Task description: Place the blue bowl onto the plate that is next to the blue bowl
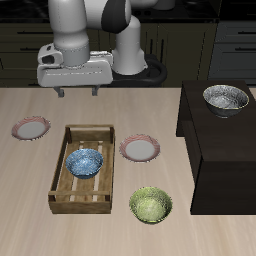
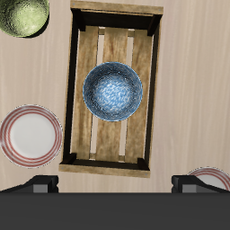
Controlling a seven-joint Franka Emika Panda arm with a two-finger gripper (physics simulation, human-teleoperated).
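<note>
The table carries a dark cabinet at three o'clock, a grey-white bowl on top. A wooden crate sits at centre — the blue bowl rests inside it. The plate lies just beside the crate; an olive-green bowl at five o'clock; another plate at nine. The gripper hovers empty at twelve, fingers spread — holding nothing.

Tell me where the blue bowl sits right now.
The blue bowl sits inside the wooden crate, near its middle. The plate lies on the table just outside the crate, and the olive-green bowl sits nearer the front edge.
</note>
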